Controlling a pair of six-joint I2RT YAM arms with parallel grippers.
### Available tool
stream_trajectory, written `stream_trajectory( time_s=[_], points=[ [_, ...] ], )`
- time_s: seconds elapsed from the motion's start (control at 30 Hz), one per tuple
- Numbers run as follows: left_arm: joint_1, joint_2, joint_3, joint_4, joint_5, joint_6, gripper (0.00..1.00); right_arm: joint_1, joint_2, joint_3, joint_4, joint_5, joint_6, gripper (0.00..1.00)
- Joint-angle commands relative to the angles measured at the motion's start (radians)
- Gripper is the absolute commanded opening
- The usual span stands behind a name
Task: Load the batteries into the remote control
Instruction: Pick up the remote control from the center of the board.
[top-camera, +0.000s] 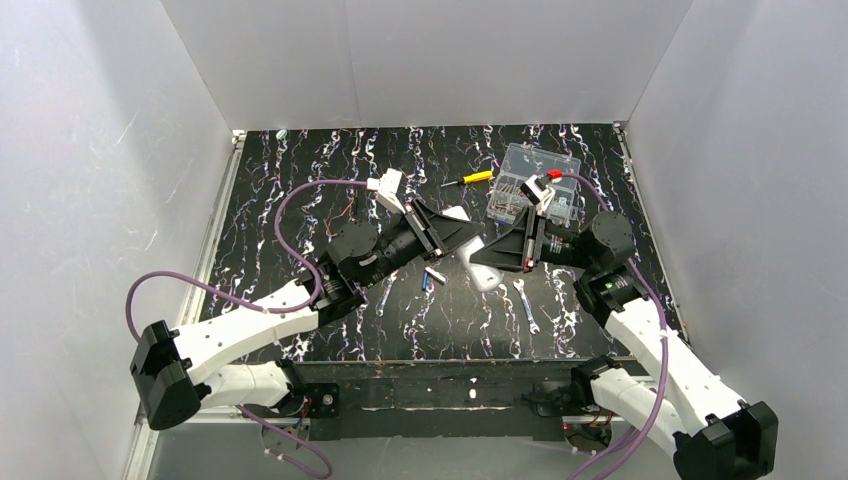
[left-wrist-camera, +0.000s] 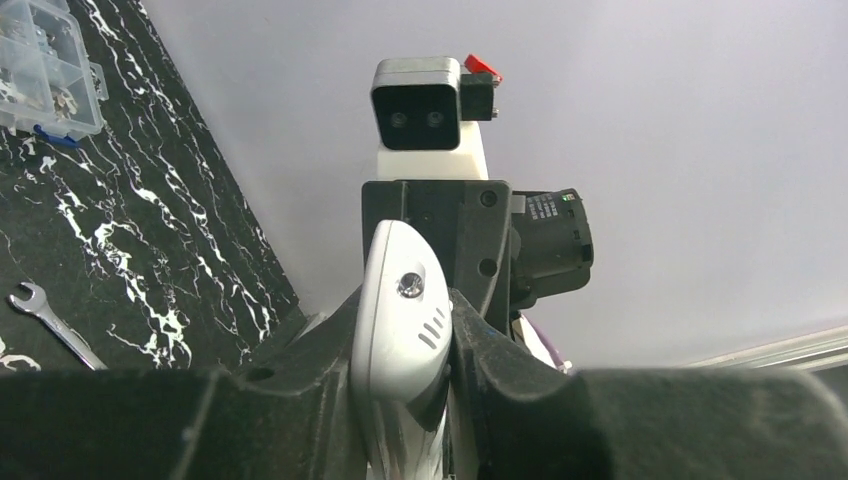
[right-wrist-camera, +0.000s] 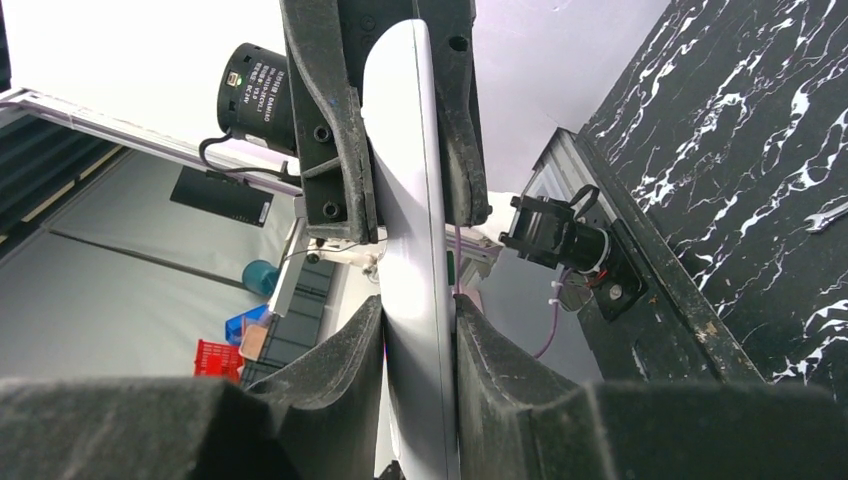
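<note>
Black marble table (top-camera: 300, 200), clear box (top-camera: 535, 185) near the back right. Both arms meet mid-table: left gripper (left-wrist-camera: 405, 310) and right gripper (right-wrist-camera: 420, 310) are each clamped tight on the white remote (right-wrist-camera: 402, 150), one per end. Batteries (top-camera: 432, 278) lie on the table just left of it.

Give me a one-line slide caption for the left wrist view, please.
Left gripper shut on the white remote control; wrench and clear compartment box lie beyond.

white remote control (top-camera: 486, 276) pinched between left gripper (top-camera: 462, 232) and right gripper (top-camera: 480, 252), blue batteries (top-camera: 432, 278) just beside, wrench (top-camera: 527, 305) near
</note>
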Motion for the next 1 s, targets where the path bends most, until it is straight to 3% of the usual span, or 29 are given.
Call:
stream_trajectory(
  time_s=[0.0,0.03,0.1,0.23,0.33,0.63,0.8,0.97],
  points=[
    [0.004,-0.043,0.02,0.085,-0.014,0.027,0.12,0.006,-0.013,0.006,-0.007,-0.01,-0.024,0.01],
    [0.004,-0.047,0.018,0.083,-0.013,0.028,0.06,0.005,-0.016,0.009,-0.029,-0.008,-0.041,0.01],
    [0.005,-0.056,0.016,0.07,-0.004,0.033,0.0,0.004,-0.029,0.02,-0.09,0.004,-0.093,0.16],
    [0.005,-0.086,-0.007,0.041,-0.001,0.045,0.0,0.004,-0.06,0.07,-0.259,0.047,-0.249,0.46],
    [0.006,-0.121,-0.042,0.031,-0.014,0.047,0.0,0.004,-0.074,0.117,-0.351,0.051,-0.374,0.59],
    [0.007,-0.198,-0.119,-0.032,-0.056,0.046,0.0,0.005,-0.096,0.188,-0.544,0.152,-0.59,0.62],
    [0.007,-0.238,-0.123,-0.147,-0.144,0.041,0.0,0.016,-0.117,0.226,-0.657,0.246,-0.741,0.64],
    [0.007,-0.248,-0.089,-0.284,-0.256,0.029,0.0,0.166,-0.092,0.296,-0.767,0.483,-0.894,0.69]
  ],
)
